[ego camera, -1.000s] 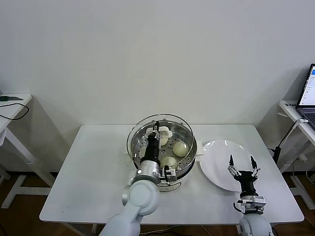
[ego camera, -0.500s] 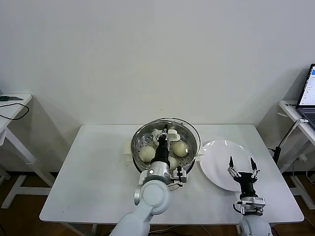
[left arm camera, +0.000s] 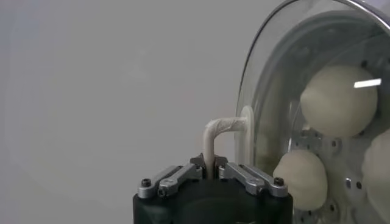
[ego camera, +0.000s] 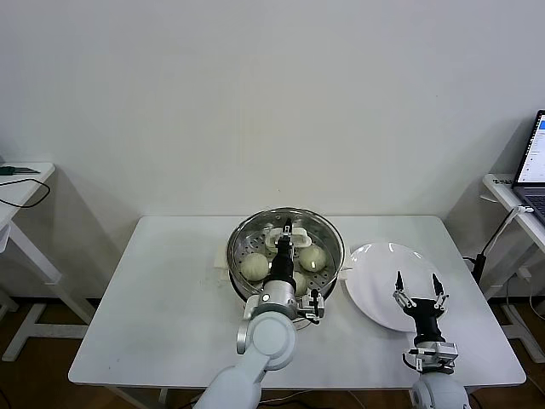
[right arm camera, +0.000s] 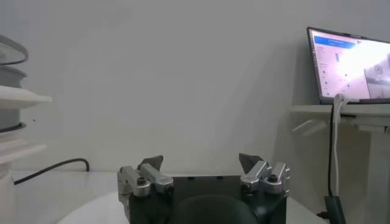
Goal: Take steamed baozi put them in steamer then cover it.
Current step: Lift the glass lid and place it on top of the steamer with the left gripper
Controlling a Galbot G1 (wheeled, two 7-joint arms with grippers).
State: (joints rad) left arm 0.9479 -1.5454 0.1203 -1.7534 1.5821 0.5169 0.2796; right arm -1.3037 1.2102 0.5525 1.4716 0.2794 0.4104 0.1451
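The shiny steel steamer stands mid-table on its white base. Several cream-white baozi lie on its perforated tray; they also show through the glass in the left wrist view. The clear glass cover with its metal rim sits over the pot. My left gripper is shut on the cover's white handle, directly above the pot's middle. My right gripper is open and empty, held over the white plate; its jaws stand wide apart in the right wrist view.
A flat white plate lies right of the steamer. A laptop sits on a side table at the far right, and it also shows in the right wrist view. Another small table stands at the far left.
My left gripper carried the cover rightward from a tilted, off-centre position until it sits level over the steamer. The right arm has stayed still.
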